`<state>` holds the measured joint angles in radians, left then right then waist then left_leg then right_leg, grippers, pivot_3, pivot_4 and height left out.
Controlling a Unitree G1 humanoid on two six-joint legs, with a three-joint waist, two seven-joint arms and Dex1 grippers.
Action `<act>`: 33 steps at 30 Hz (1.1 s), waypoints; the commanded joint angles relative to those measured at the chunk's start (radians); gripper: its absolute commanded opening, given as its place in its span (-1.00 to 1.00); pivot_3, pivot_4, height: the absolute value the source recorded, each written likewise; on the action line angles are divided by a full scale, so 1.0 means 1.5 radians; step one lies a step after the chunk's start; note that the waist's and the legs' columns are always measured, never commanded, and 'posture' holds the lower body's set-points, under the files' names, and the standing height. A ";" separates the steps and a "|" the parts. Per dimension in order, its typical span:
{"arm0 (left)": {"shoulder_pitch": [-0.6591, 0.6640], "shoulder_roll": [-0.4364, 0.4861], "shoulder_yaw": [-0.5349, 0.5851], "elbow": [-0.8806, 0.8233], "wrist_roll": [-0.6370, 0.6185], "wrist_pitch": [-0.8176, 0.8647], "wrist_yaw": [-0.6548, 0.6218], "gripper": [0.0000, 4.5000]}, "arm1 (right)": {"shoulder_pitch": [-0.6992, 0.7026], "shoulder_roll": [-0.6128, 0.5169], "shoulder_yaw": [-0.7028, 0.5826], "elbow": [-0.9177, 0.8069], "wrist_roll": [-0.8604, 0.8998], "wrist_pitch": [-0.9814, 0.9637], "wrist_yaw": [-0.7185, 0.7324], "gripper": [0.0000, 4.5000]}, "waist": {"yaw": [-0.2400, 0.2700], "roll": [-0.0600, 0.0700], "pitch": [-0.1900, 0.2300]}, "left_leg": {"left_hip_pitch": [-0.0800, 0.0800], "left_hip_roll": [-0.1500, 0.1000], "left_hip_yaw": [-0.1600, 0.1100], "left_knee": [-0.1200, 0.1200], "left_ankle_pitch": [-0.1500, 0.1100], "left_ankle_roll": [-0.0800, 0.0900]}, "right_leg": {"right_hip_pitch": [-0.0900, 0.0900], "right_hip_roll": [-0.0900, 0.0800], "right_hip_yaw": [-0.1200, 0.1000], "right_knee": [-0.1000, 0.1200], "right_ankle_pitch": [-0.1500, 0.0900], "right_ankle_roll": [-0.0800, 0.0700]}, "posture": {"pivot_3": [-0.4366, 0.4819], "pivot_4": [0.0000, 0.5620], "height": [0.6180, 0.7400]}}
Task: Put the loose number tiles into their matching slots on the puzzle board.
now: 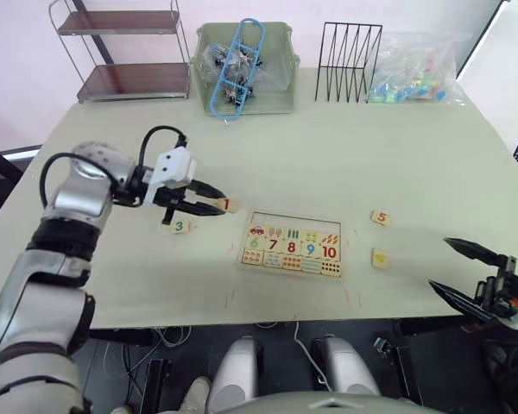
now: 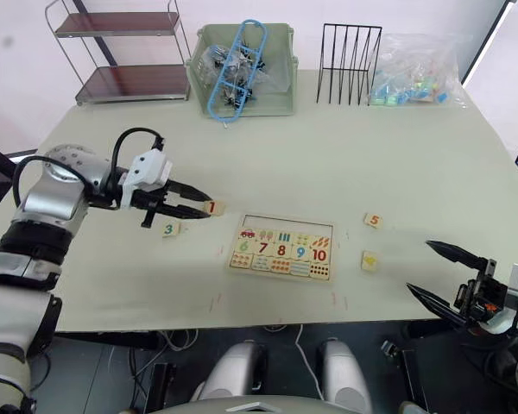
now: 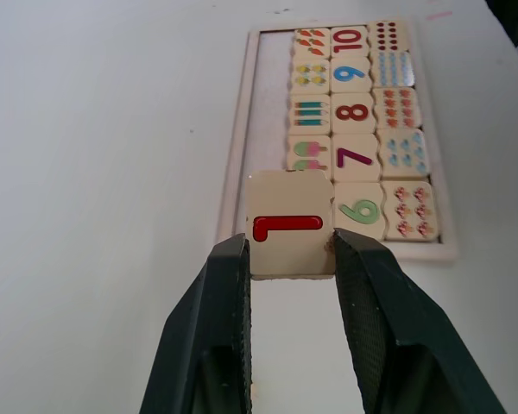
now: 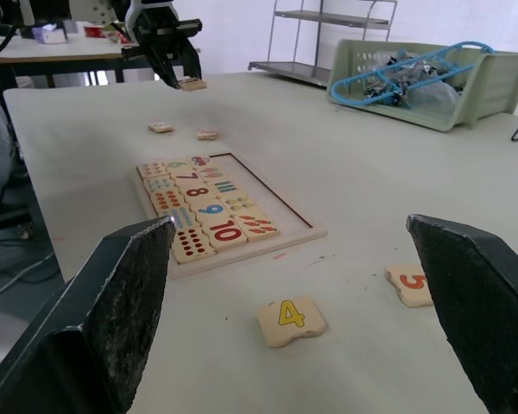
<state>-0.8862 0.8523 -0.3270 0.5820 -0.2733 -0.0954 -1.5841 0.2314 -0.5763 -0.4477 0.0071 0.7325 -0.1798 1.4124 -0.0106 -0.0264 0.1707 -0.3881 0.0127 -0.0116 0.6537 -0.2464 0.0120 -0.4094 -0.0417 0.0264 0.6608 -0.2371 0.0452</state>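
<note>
My two head views look forward and down over the bench [image 1: 397, 172] from the near edge, the puzzle board [image 1: 292, 242] just below frame centre in both. My left wrist view sits close above the board, looking along it. My right wrist view looks low across the bench, sharing the board with the others.

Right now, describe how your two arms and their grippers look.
The left arm has silver-grey shells with black joints and a looping black cable above the wrist. A white block sits behind the left gripper, whose two fingers are black, tapered and ribbed inside. The right gripper has the same black pointed fingers, with rough grey pads.
</note>
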 commanded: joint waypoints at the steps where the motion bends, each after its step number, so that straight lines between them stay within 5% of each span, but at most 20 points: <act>1: -0.047 -0.017 -0.033 0.023 0.050 -0.004 -0.020 -0.60 | 0.022 0.004 -0.029 -0.041 0.014 -0.009 -0.012 1.00 | -0.002 0.000 0.000 | 0.000 0.000 0.000 0.000 0.000 0.000 | 0.000 0.000 0.000 0.000 0.000 0.000 | -0.05 -0.47 1.00; 11: -0.112 -0.122 -0.072 0.102 0.189 -0.052 0.003 -0.60 | 0.086 0.023 -0.059 -0.100 0.022 -0.025 -0.038 1.00 | -0.002 0.000 0.000 | -0.001 0.000 0.000 0.000 0.000 0.000 | 0.000 0.000 0.000 0.000 0.000 0.000 | -0.05 -0.47 1.00; 33: -0.098 -0.142 -0.087 -0.024 0.302 0.132 0.009 -0.60 | 0.089 0.004 -0.050 -0.159 0.026 0.008 -0.090 1.00 | -0.001 0.000 0.001 | -0.004 0.000 -0.002 0.001 0.000 0.000 | -0.003 0.000 -0.001 0.000 0.000 0.001 | -0.05 -0.47 1.00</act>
<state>-1.0340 0.6355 -0.4723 0.5789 0.1767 0.0921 -1.5709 0.3670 -0.5569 -0.5000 -0.1985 0.7546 -0.1711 1.2797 -0.0118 -0.0267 0.1715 -0.3941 0.0121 -0.0147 0.6556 -0.2464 0.0121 -0.4134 -0.0413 0.0251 0.6609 -0.2364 0.0465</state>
